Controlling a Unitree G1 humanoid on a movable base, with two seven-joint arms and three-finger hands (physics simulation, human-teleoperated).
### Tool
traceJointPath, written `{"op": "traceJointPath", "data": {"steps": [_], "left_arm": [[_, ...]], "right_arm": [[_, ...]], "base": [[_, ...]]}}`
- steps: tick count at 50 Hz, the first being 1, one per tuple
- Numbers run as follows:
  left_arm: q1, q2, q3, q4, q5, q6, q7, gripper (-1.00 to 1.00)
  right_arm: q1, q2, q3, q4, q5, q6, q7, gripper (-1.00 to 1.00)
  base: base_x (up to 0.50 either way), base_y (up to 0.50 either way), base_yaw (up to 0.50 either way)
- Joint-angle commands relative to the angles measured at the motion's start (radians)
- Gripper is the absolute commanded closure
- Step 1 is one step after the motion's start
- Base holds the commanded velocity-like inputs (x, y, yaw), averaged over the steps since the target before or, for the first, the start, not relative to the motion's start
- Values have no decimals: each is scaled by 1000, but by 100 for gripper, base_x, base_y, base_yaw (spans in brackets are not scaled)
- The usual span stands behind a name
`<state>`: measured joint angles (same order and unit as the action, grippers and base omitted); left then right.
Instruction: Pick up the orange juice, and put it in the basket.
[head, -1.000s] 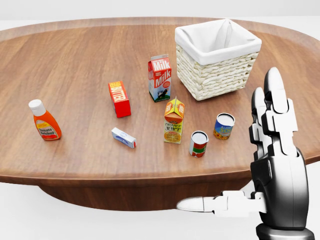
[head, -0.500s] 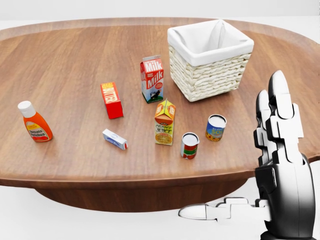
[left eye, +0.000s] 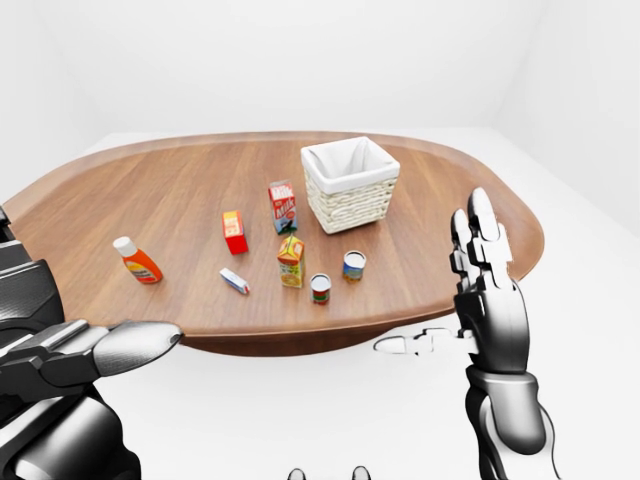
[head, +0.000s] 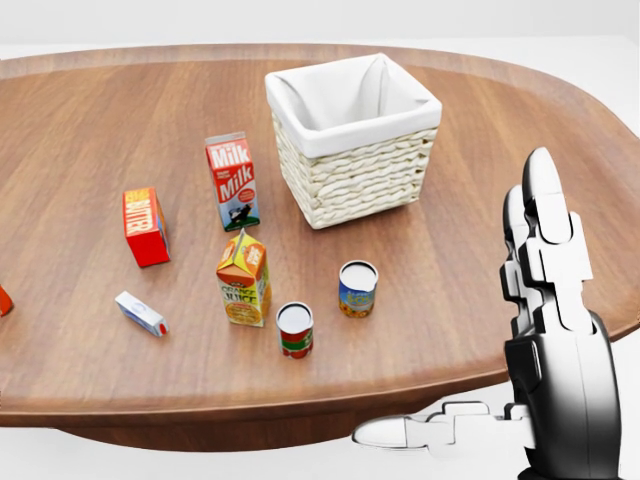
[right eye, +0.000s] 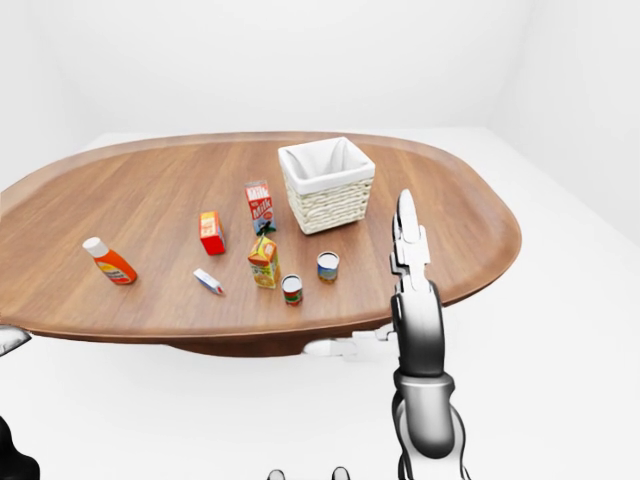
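The right hand (head: 545, 330) is standing upright at the lower right of the head view, reaching up past the table's near edge, its two long fingers (head: 545, 215) held straight and close together while the thumb is sticking out sideways to the left; it is gripping nothing. The left hand (left eye: 95, 350) is showing at the lower left of the left-eye view, one rounded finger reaching rightward; the rest is dark and cropped, so its finger state probably cannot be judged, and nothing is showing in it.

On the wooden table (head: 470, 270), nearest the edge, a red-labelled can (head: 294, 330) is standing upright, with a blue-and-yellow can (head: 357, 288) just to its right and slightly farther. The orange juice (head: 244, 278) carton is standing upright just left of the red-labelled can, apart from both hands. A small white box (head: 140, 313) is lying flat further left. In the left-eye view a ketchup bottle (left eye: 138, 261) is sitting well to the left.

Farther on, a red box (head: 146, 227) is lying flat and the milk carton (head: 232, 181) is standing upright. The basket (head: 352, 170), woven with a white liner, is sitting right of the milk.
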<state>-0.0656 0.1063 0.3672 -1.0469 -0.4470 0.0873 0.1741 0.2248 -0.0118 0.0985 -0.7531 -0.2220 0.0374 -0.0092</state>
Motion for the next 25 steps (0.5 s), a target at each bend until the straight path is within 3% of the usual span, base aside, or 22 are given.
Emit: {"op": "traceJointPath", "data": {"steps": [1, 25], "left_arm": [[5, 1, 6, 0, -4, 0, -3, -100], [0, -1, 2, 0, -2, 0, 2, -100]], "right_arm": [[8, -6, 18, 18, -30, -11, 10, -100], [15, -8, 33, 11, -48, -6, 19, -100]], "base": [[50, -13, 0], [50, -6, 0]]}}
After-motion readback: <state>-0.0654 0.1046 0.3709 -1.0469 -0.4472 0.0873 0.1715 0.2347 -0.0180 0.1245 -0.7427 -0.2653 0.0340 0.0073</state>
